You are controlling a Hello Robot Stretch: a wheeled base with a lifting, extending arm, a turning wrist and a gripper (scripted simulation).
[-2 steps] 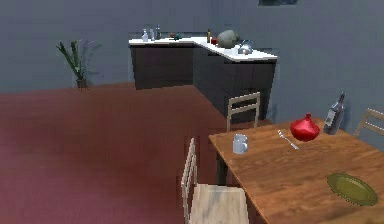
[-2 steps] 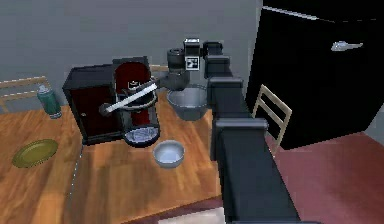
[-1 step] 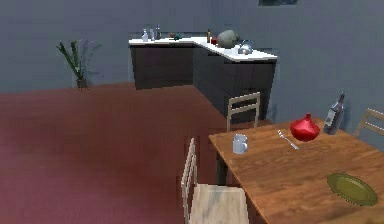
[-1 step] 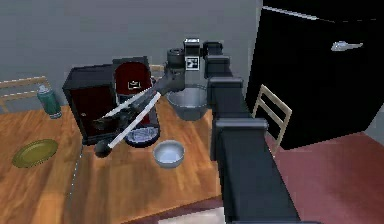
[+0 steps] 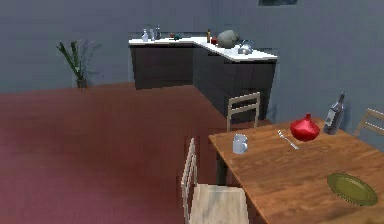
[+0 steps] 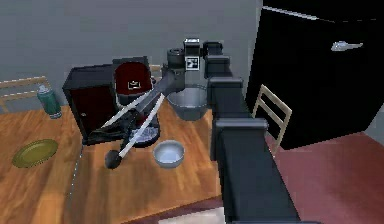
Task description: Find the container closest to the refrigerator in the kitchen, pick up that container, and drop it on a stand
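The robot's arm (image 6: pixel 240 150) is a thick dark bar. In the arm side view it comes up from the bottom edge and passes just to the right of the small grey bowl (image 6: pixel 170 153). It is stretched out long, and its end sits higher in the picture than the bowl. Two little white squares (image 6: pixel 191 55) with black marks sit on that end. The gripper (image 6: pixel 100 147) slants down from there to the left of the bowl. Its two thin fingers (image 6: pixel 137 131) point down and left, with their tips near the bowl. I cannot tell if the gripper holds anything.
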